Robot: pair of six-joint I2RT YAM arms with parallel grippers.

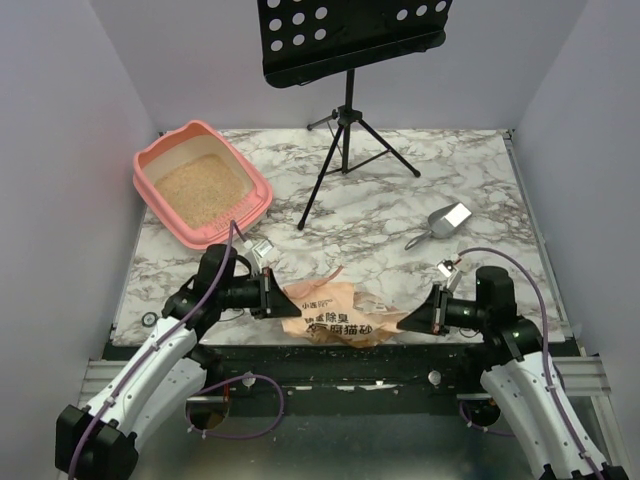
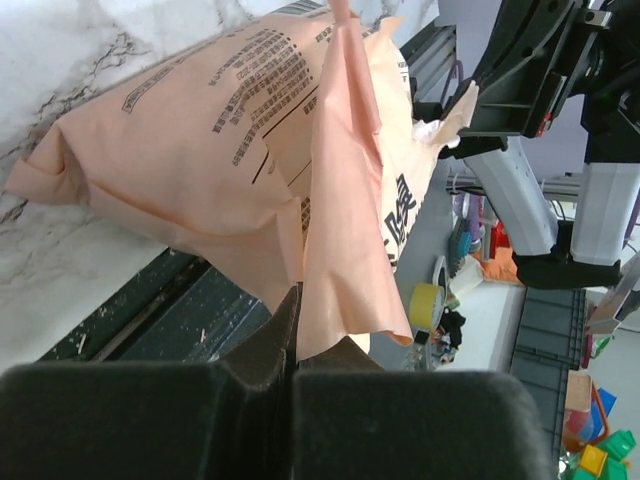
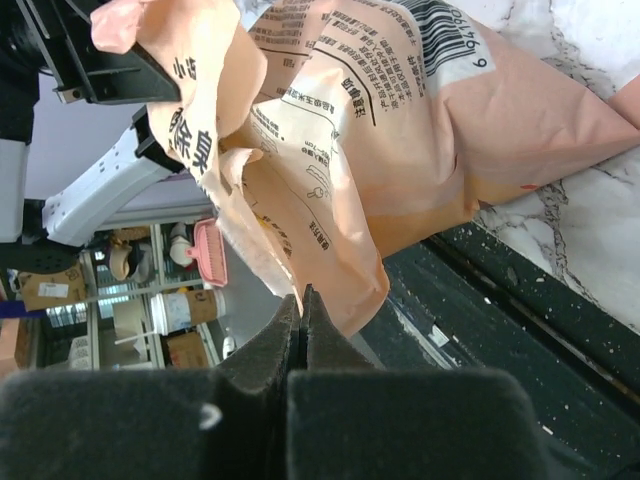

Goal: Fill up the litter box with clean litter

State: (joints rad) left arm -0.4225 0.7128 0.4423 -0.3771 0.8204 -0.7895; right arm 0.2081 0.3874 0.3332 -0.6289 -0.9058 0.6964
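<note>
counting 1 litter box (image 1: 150,166) w/ clean litter (image 1: 200,190), 1 bag (image 1: 345,318), 1 scoop (image 1: 447,221); left jaws & right jaws pressed together, each pinching bag edge.

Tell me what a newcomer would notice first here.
An orange bag lies at the near edge of the table, held between left arm and right arm, each with jaws shut on one end. A pink litter box at far left holds sandy litter. A black music stand rises at the back.
</note>
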